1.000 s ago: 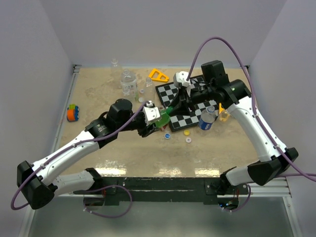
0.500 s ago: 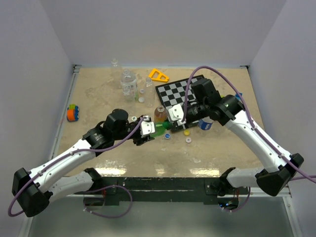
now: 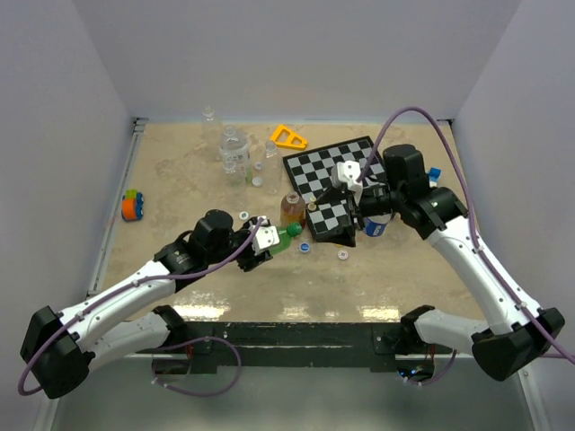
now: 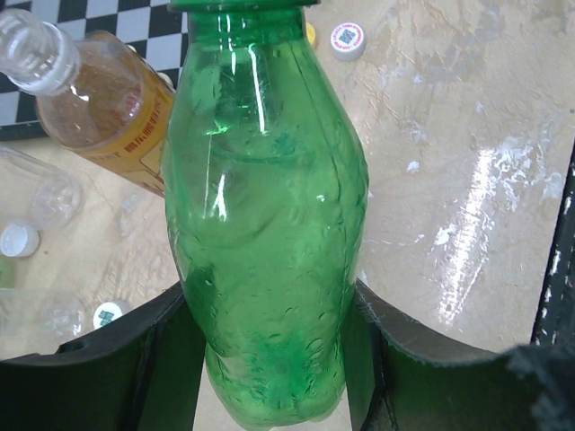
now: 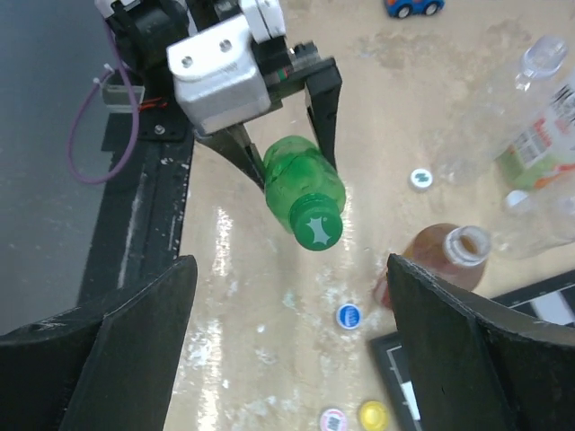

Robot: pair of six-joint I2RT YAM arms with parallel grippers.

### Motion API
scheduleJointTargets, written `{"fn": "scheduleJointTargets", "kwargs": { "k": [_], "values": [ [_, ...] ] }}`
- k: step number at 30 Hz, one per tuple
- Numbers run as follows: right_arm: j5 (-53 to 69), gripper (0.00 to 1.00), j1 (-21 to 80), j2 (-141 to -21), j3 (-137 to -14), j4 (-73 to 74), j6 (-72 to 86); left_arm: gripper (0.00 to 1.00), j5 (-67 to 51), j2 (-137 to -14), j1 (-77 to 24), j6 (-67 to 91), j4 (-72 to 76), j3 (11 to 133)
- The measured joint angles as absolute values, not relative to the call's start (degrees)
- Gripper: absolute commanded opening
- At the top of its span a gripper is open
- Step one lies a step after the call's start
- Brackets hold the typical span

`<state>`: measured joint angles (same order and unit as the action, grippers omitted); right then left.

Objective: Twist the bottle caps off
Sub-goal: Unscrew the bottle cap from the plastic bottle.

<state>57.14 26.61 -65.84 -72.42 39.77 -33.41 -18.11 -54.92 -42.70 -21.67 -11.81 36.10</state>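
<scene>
My left gripper [image 4: 269,359] is shut on the lower body of the green bottle [image 4: 265,206], holding it tilted above the table. The green cap [image 5: 316,232] sits on the bottle's neck and faces the right wrist camera. My right gripper [image 5: 292,260] is open, its fingers spread wide on either side of that cap and apart from it. From above, the left gripper [image 3: 266,242] and the green bottle [image 3: 286,235] are left of the right gripper [image 3: 328,229]. A blue cap [image 5: 349,315], a yellow cap [image 5: 373,414] and a white cap [image 5: 332,419] lie loose on the table.
An amber bottle [image 3: 290,206] with an open mouth stands beside the chessboard [image 3: 337,171]. A blue-labelled bottle [image 3: 375,223] stands under the right arm. Clear bottles [image 3: 234,151], an orange triangle [image 3: 288,136] and a toy car [image 3: 133,205] are farther off.
My right gripper has opened and is now apart from the green bottle's cap. The left arm has sunk a little with the bottle still in its grip.
</scene>
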Motion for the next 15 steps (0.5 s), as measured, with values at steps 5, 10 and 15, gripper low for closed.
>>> {"fn": "scheduleJointTargets", "kwargs": {
  "k": [5, 10, 15],
  "values": [
    [56.8, 0.84, 27.5, -70.8, -69.6, 35.6, -26.0, 0.00, -17.7, -54.6, -42.7, -21.6, -9.7, 35.7],
    [56.2, 0.76, 30.3, -75.4, -69.6, 34.6, -23.9, 0.00, -17.8, -54.6, -42.7, -21.6, -9.0, 35.7],
    [56.1, 0.67, 31.9, -77.5, -70.5, 34.7, -23.6, 0.00, -17.8, -54.8, -42.7, -21.5, -8.2, 35.7]
  ]
}}
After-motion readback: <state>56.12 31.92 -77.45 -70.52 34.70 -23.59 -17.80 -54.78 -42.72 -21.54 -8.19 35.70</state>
